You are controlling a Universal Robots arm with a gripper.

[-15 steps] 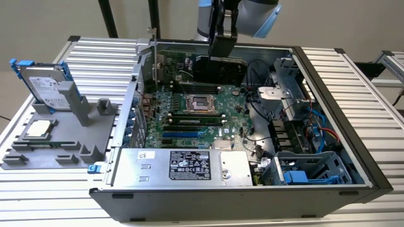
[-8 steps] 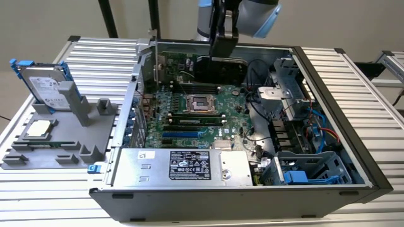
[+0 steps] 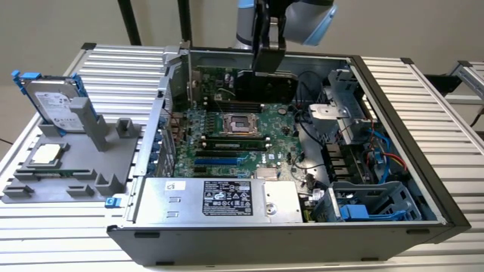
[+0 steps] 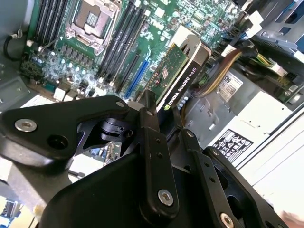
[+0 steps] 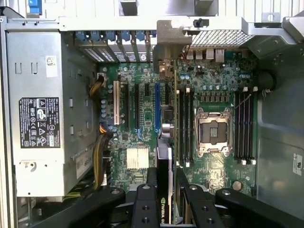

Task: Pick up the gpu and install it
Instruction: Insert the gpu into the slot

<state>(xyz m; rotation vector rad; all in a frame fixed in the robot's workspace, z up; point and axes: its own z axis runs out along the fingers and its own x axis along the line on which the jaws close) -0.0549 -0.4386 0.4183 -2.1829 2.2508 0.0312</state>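
While the arm hung over the open computer case (image 3: 446, 221), the hand (image 3: 268, 63) was clamped on the gpu (image 3: 264, 88), a finger (image 4: 153, 133) on each face, with the card held on edge. Pick-up: done, by the look of it. The card was in the air above the motherboard (image 5: 142, 95). In the first wrist view its thin edge ran just beside the CPU socket (image 3: 242, 122), between the memory slots next to that socket and the blue slot (image 5: 156, 107). In the second wrist view the green board face was turned toward the CPU socket and the black shroud away from it. Seating: not done, I judged, since the lower edge stood clear of the board and no slot was engaged. Left to do: line the card up over a slot and press it home. Well apart from the CPU socket, outside the case on the worktop (image 3: 431, 102), a gray holder (image 3: 113, 164) kept a hard drive (image 3: 54, 105) upright and a CPU chip (image 3: 45, 154) lying flat. One recess in the holder looked vacant, likely where the card came from.
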